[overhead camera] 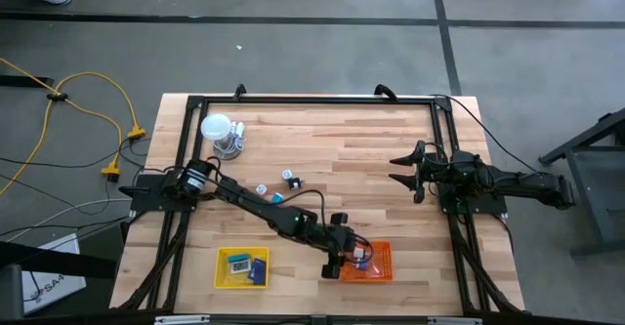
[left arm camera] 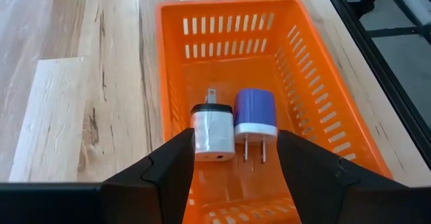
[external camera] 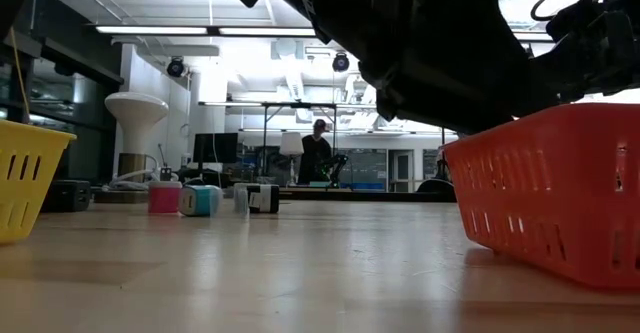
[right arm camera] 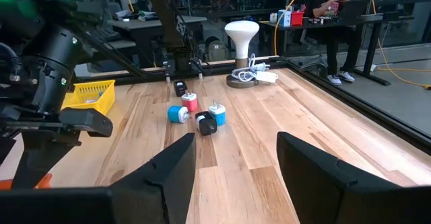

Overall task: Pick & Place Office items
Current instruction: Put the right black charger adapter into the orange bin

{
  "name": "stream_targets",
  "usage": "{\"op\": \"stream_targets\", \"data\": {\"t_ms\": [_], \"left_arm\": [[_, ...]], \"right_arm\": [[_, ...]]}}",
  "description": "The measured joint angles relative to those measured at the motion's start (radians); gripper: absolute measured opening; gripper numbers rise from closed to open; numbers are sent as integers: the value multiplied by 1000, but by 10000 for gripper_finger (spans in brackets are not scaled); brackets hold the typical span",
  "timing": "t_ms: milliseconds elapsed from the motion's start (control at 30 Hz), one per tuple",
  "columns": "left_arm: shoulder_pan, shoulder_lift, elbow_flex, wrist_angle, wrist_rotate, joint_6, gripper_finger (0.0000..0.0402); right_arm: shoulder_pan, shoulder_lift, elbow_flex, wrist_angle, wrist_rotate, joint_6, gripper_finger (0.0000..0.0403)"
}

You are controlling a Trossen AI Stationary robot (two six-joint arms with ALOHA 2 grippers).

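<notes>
Your left gripper (left arm camera: 236,167) hangs over the orange mesh plastic tray (left arm camera: 323,83), fingers spread and holding nothing. Directly beneath, between its fingers, lie two small plug-in charger blocks side by side and touching: a white one with a black end (left arm camera: 213,134) and a blue one with a white base (left arm camera: 255,116). Farther off from that gripper, toward the table's middle, sits a loose cluster of small blue, teal, pink and black items (right arm camera: 196,114). Your right gripper (overhead camera: 408,168) waits at the table's right side, fingers apart and empty.
</notes>
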Motion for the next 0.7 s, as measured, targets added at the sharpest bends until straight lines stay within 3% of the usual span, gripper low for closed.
{"op": "stream_targets", "data": {"t_ms": [333, 700], "left_arm": [[26, -64, -1, -62, 19, 51, 205], [149, -130, -1, -326, 12, -48, 205]], "right_arm": [[0, 0, 0, 0, 0, 0, 195], [0, 0, 0, 3, 0, 0, 195]]}}
